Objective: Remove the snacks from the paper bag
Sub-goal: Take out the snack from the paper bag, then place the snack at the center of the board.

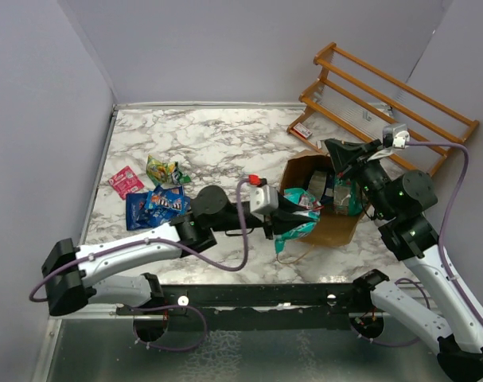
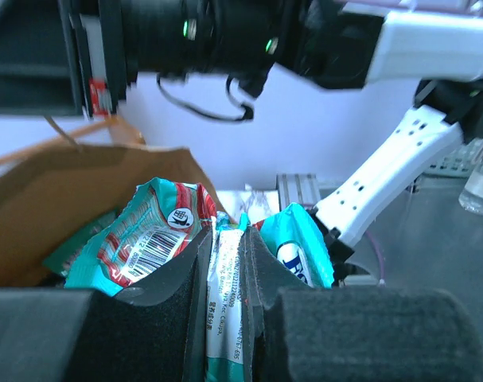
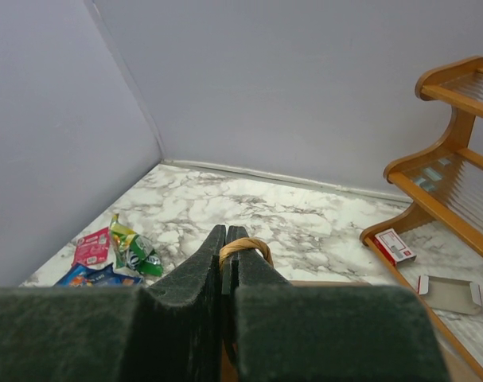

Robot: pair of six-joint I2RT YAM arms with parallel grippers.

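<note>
Gripping teal snack packet (image 2: 225, 318) edge-on in left gripper (image 2: 229, 247) at paper bag (image 1: 299, 169) mouth, long axis across fingers, with right gripper (image 3: 225, 239) pinched shut on twisted handle (image 3: 245, 245); likely pull leftward toward loose packets (image 1: 155, 203).

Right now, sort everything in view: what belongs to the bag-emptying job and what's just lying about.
Job: paper bag, handle in right gripper; teal packet in left gripper; blue packets, green packet, pink packet already out.
Lying about: wooden rack, small red box.
</note>
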